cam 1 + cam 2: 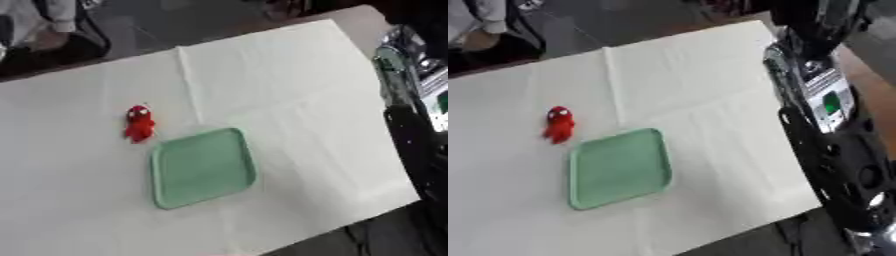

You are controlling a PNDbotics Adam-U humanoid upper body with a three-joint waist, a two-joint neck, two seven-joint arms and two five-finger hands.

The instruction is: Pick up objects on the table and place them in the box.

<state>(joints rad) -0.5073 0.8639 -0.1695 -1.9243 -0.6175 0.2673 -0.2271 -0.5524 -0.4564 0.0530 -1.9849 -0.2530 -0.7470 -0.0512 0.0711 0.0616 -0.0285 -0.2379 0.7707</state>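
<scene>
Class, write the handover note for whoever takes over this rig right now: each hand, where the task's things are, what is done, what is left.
Left hand: not in view.
Right hand: not visible; only the right arm shows along the right edge, away from the task's things.
Red toy: on the white cloth, just beyond the far left corner of the green box.
Done: nothing; the box holds nothing.
Left: pick up the red toy and place it in the green box.

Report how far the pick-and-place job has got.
Done: nothing shows as placed; the green tray holds nothing. In hand: nothing is being carried; only the right arm shows along the right edge, its hand out of view, and no left hand appears. Left: the red toy figure lies on the white cloth, just beyond the tray's far left corner, waiting to be picked up and placed.
</scene>
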